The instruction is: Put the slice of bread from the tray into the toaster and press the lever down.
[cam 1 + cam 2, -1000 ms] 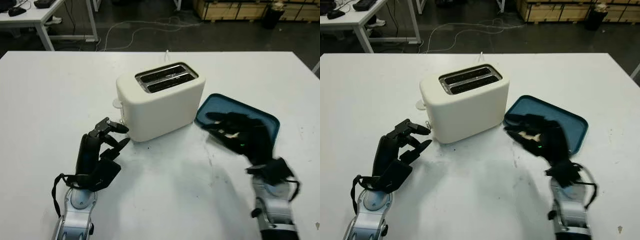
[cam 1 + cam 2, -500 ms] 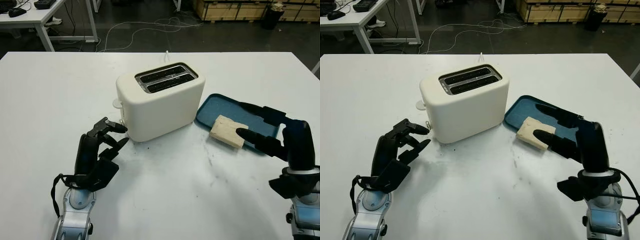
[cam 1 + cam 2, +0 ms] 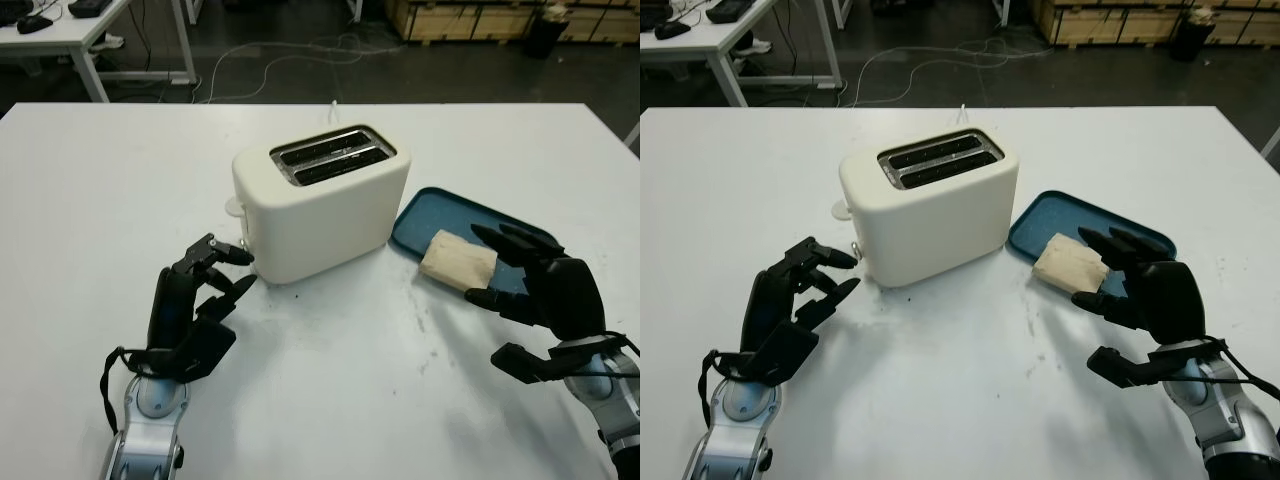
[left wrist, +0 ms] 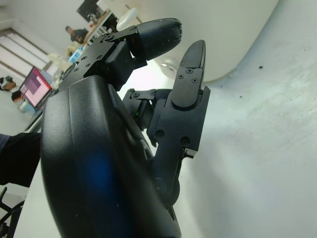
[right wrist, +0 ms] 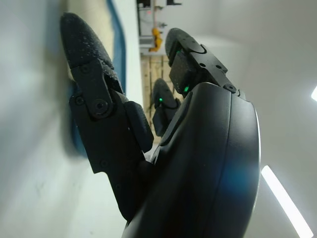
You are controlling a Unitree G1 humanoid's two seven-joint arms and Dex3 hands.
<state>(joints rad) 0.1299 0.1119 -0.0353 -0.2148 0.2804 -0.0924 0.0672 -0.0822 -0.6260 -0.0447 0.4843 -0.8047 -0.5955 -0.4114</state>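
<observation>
- Centrally on the white table stands the cream toaster, its two top slots empty and facing up.
- At the toaster's left end sits the lever, a small cream knob, high on the side wall.
- To the right of the toaster, just beside its near right corner, lies the blue tray.
- On the tray's near left part rests the slice of bread, lying flat, not yet in a slot.
- Over the tray's near edge, right of the bread, hovers the right hand; it is open and holds nothing, with one fingertip close to the slice's near right corner, contact unclear.
- Near and left of the toaster, the left hand is raised above the table, nearly closed and holding nothing, its fingertips pointing at the toaster's near left corner, just short of the wall.
</observation>
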